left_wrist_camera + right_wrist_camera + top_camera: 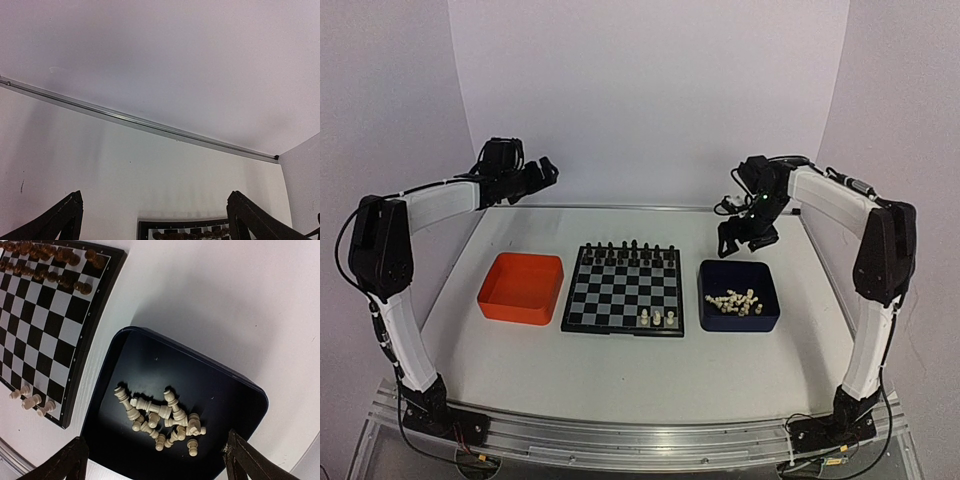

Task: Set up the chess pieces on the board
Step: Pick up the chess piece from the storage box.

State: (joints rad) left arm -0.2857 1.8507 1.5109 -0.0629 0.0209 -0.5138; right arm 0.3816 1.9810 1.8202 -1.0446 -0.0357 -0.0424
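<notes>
Chess pieces (160,420), cream-white: roughly a dozen heaped in the dark blue tray (740,325) at 3 o'clock of the board (620,290); the exact count is not legible. Three more (657,318) stand on the board's 6 o'clock row, toward 5 o'clock.
Black pieces (625,247): two rows at 12 o'clock.
Orange tray (520,290): one, at 9 o'clock.
Right gripper (740,240): jaws wide, empty, above the blue tray's 12 o'clock rim.
Left gripper (545,172): jaws wide, empty, raised at 10 o'clock.
Step, as judged: fetching the next white piece — this calls for a descent onto a single piece at the heap's edge.
</notes>
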